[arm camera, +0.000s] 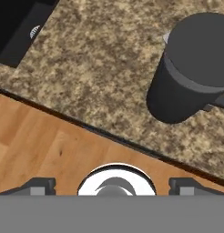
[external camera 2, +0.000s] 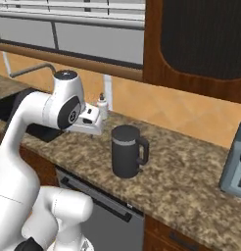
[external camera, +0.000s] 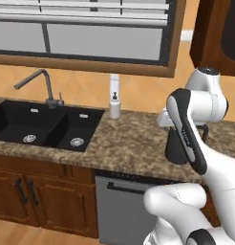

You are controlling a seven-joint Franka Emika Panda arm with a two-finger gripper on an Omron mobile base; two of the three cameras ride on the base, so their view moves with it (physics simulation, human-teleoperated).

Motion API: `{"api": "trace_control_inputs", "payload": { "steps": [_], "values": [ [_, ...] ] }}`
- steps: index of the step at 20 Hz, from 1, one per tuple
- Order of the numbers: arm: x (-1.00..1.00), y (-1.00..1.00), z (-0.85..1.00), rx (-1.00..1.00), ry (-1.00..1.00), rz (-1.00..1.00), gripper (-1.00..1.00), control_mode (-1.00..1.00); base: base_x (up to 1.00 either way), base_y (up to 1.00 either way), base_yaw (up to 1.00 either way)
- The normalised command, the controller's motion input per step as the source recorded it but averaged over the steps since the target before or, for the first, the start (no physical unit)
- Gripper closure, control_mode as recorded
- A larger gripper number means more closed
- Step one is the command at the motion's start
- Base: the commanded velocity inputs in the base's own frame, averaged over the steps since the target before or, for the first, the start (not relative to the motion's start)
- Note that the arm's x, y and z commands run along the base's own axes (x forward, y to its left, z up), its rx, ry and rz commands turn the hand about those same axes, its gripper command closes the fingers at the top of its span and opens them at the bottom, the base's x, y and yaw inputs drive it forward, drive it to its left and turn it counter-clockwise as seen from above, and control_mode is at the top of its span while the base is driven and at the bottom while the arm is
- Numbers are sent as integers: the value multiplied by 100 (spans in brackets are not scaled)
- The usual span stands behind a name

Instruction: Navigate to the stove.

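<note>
Nearest the base, the white arm (external camera: 196, 139) rises folded, its elbow high over the front edge of the tabletop (external camera: 124, 143). The tool (arm camera: 112, 184) hangs above that edge, pointing down at the wood floor (arm camera: 45, 145) and the speckled stone; its two dark fingertips (arm camera: 38, 185) stand far apart with nothing between them, so it is released. Below the tabletop sits a grey dishwasher (external camera: 119, 206), with brown cabinet doors (external camera: 24, 191) to its left. On the stone, just beyond the tool, stands a dark lidded jug (external camera 2: 126, 151) with a handle (external camera 2: 142, 149) on its right side, upright and apart from the tool. To the left a black double sink (external camera: 43, 125) is set into the stone, with a grey tap (external camera: 43, 86) behind it. A white soap bottle (external camera: 114, 103) stands at the back by the tan wall (external camera 2: 181, 110). At the far right a grey-blue appliance (external camera 2: 235, 169) shows at the frame edge. Above, a window (external camera: 90, 33) and a dark wood cupboard (external camera 2: 196, 44) hang on the wall. The stove appears in none of these pictures, so I cannot tell where it is.
</note>
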Motion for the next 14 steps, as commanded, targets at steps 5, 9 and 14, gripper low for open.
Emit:
{"api": "trace_control_inputs", "payload": {
  "steps": [5,9,14],
  "values": [
    [0,0,0,0,0,0,-100,100,0,18,62],
    [0,0,0,0,0,0,-100,100,6,46,56],
    [0,0,0,0,0,0,-100,100,18,71,49]
  ]
}}
